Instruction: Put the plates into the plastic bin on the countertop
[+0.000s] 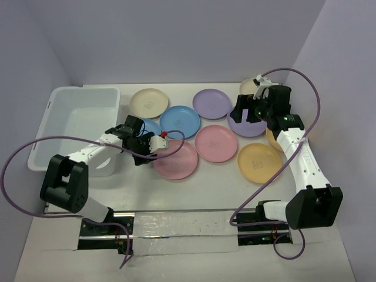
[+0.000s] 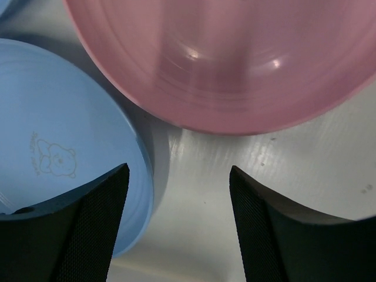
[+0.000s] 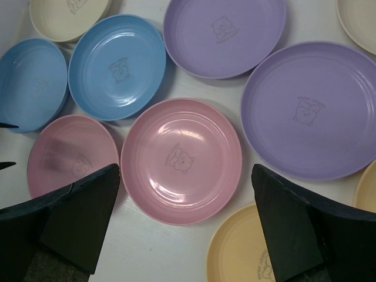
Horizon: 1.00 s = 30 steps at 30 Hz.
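The white countertop (image 1: 194, 197) bears a translucent plastic bin (image 1: 54, 103) at its left side. Right of the bin, plates lie flat in a close cluster: cream plate (image 1: 148, 102), blue plate (image 1: 180, 121), purple plate (image 1: 212, 103), pink plate (image 1: 216, 143), orange-yellow plate (image 1: 259, 162). A second blue plate (image 1: 151, 126) lies nearest the bin.

On countertop (image 1: 205, 191): bin (image 1: 82, 89) left, plates (image 1: 216, 143) spread to right.

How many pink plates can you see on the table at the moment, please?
2. One pink plate lies at the near left of the spread; the other pink plate sits just right of it, in the middle. Others may be hidden.
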Tool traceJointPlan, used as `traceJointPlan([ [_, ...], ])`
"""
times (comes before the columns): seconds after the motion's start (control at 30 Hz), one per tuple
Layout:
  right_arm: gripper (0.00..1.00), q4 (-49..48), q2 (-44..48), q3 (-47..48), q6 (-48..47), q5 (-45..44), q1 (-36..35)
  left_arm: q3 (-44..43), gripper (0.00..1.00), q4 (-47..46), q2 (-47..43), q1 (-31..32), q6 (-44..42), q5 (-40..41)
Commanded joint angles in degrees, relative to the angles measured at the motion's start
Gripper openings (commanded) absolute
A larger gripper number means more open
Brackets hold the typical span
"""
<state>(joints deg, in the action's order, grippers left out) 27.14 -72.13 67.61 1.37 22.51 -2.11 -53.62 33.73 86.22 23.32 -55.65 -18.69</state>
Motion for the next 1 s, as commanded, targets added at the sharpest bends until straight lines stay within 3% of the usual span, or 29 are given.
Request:
traceJointPlan([
  [0.0, 1.00, 0.0, -1.0, 3.0, -0.8, -0.2, 0.2, 1.2, 0.74, -7.8, 2.5, 0.3, -1.1, 1.9],
  [0.27, 1.00, 0.2, -1.5, 3.2, -0.7, 0.2, 0.2, 5.5, 0.65, -16.7, 5.2, 0.3, -1.5, 6.5],
  [0.5, 1.00, 0.3, -1.4, 3.3, -0.8, 0.0, 0.1, 5.9, 0.29, -17.3, 4.4, 0.3, -0.9, 6.8],
  [0.77, 1.00, 0.8, -0.6, 4.0, -0.8, 1.0, 0.2, 0.7, 0.00, -10.7, -3.2, 0.5, 3.8, 3.4],
  [0.97, 1.00, 0.9, -0.3, 4.0, -0.7, 2.0, 0.2, -7.2, 0.00, -7.2, -10.0, 0.5, 12.5, -2.3],
])
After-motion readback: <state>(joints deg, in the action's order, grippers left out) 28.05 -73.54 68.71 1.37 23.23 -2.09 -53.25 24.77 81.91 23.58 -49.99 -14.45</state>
